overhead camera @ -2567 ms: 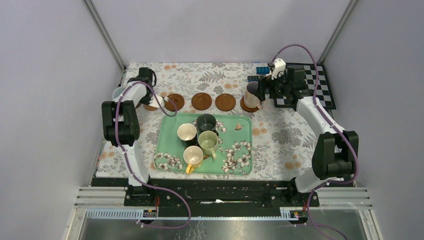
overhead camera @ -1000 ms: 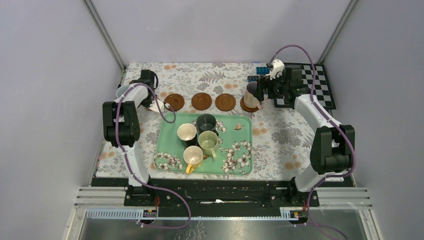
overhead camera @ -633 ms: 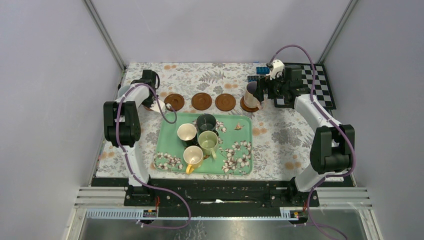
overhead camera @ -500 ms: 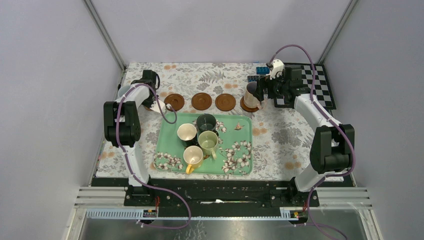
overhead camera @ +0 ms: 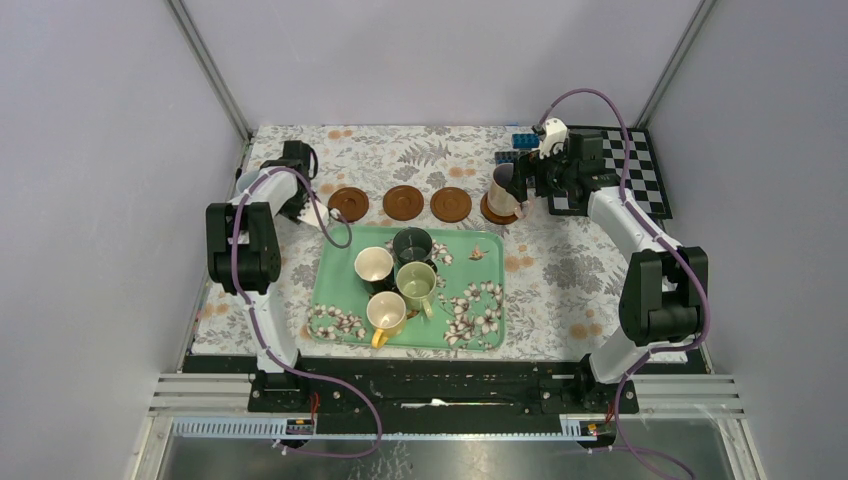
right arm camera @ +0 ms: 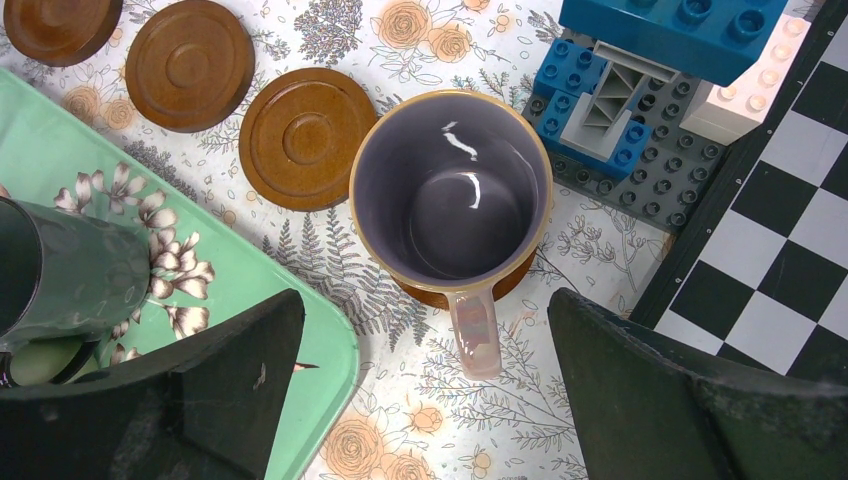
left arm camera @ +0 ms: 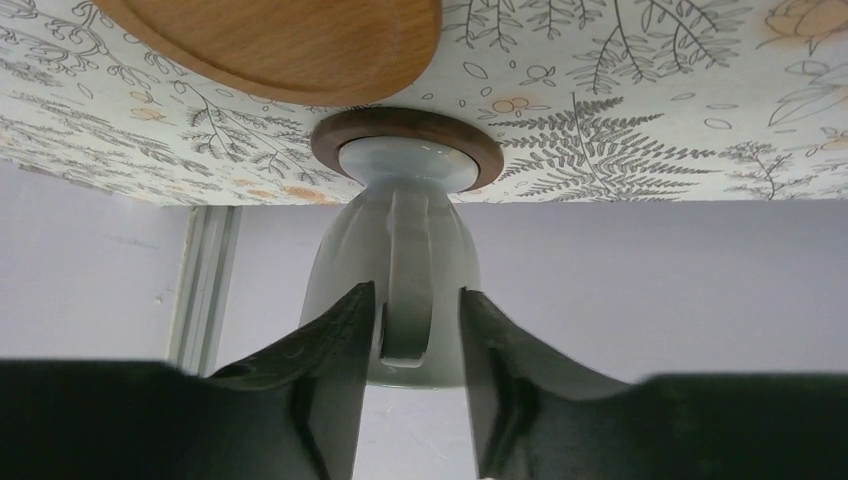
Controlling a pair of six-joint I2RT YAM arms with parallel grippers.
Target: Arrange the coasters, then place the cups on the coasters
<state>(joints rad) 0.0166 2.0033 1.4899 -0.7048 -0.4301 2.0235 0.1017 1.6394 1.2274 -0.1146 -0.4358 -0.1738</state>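
Placing step: pale blue cup (left arm camera: 450, 250) on its coaster (left arm camera: 335, 140), left gripper (left arm camera: 415, 295) loosened around the handle (left arm camera: 408, 270), right gripper (right arm camera: 425, 300) gaping (next, back straight off).

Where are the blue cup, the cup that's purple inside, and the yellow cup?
blue cup (left arm camera: 345, 255), left wrist view, on its side wall beside the handle.
purple cup (right arm camera: 450, 200), right wrist view, on its inner floor.
yellow cup (overhead camera: 385, 312), top view, on its pale inside.
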